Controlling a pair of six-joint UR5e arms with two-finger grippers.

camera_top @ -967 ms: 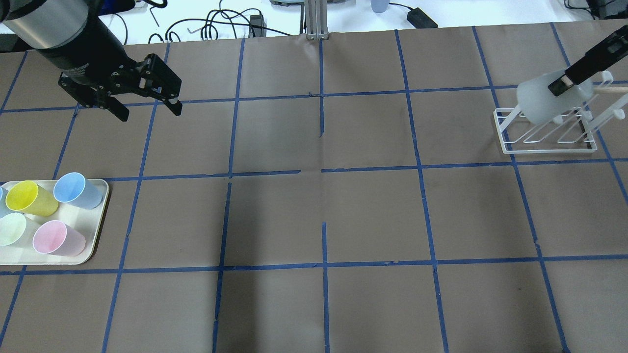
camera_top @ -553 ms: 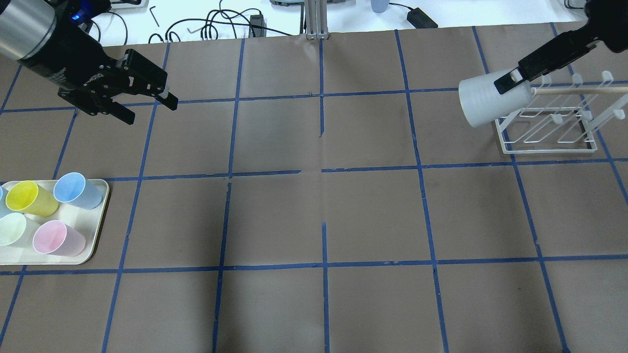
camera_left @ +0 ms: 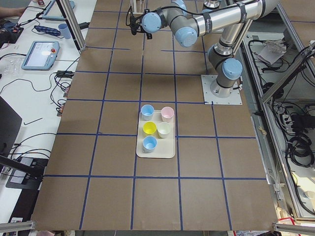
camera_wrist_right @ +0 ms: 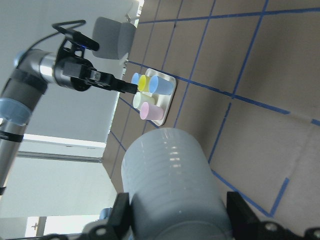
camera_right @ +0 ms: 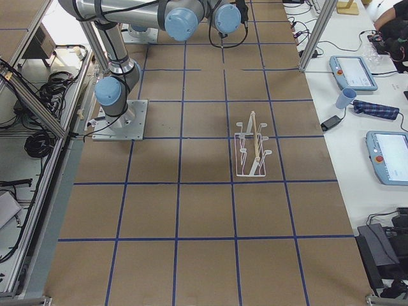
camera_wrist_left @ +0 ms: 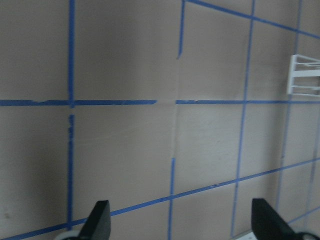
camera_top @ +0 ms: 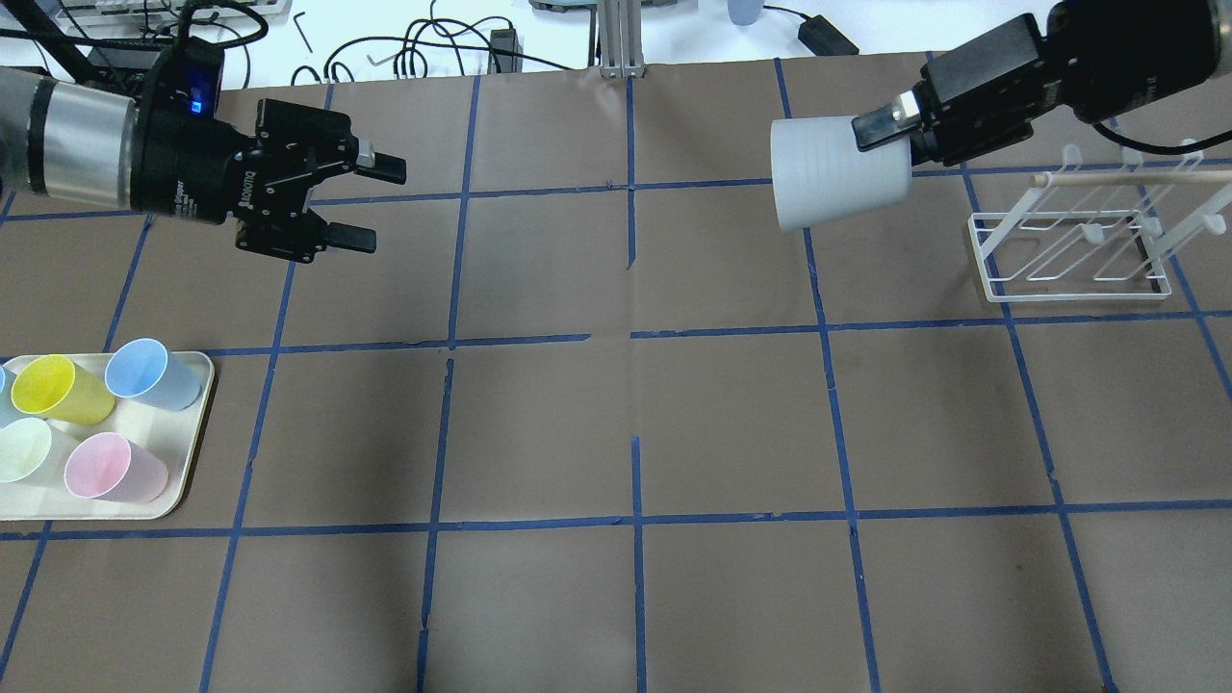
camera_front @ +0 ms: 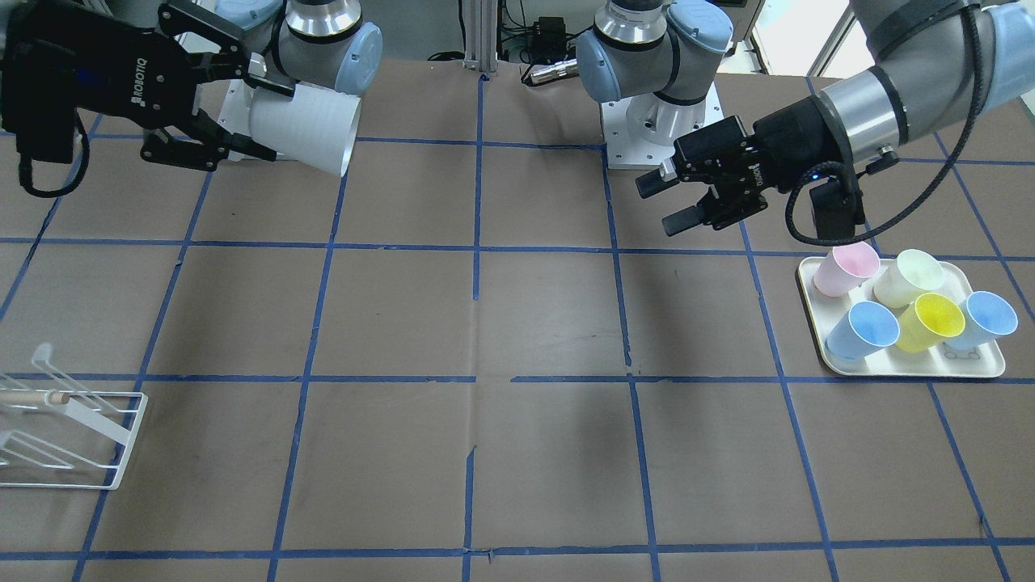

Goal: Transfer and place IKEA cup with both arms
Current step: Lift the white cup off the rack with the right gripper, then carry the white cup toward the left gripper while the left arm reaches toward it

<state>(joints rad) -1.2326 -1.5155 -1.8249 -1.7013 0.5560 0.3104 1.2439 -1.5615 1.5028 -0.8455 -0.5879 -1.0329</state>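
My right gripper (camera_top: 881, 130) is shut on the pale grey IKEA cup (camera_top: 837, 173) and holds it sideways in the air, its mouth pointing toward the table's middle. In the front-facing view the cup (camera_front: 303, 129) sits in that gripper (camera_front: 259, 117) at the upper left. The right wrist view shows the cup (camera_wrist_right: 170, 185) clamped between both fingers. My left gripper (camera_top: 375, 204) is open and empty, slanting down toward the table, to the right. It also shows in the front-facing view (camera_front: 659, 204) and the left wrist view (camera_wrist_left: 182, 225).
A white wire rack (camera_top: 1068, 250) with a wooden rod stands at the far right, behind the cup. A cream tray (camera_top: 192, 423) at the left edge holds blue, yellow, pale-green and pink cups. Cables lie beyond the table's far edge.
My right gripper has carried the grey cup away from the rack toward the table's middle. My left gripper has swung partway up to slant down and right and moved slightly that way.
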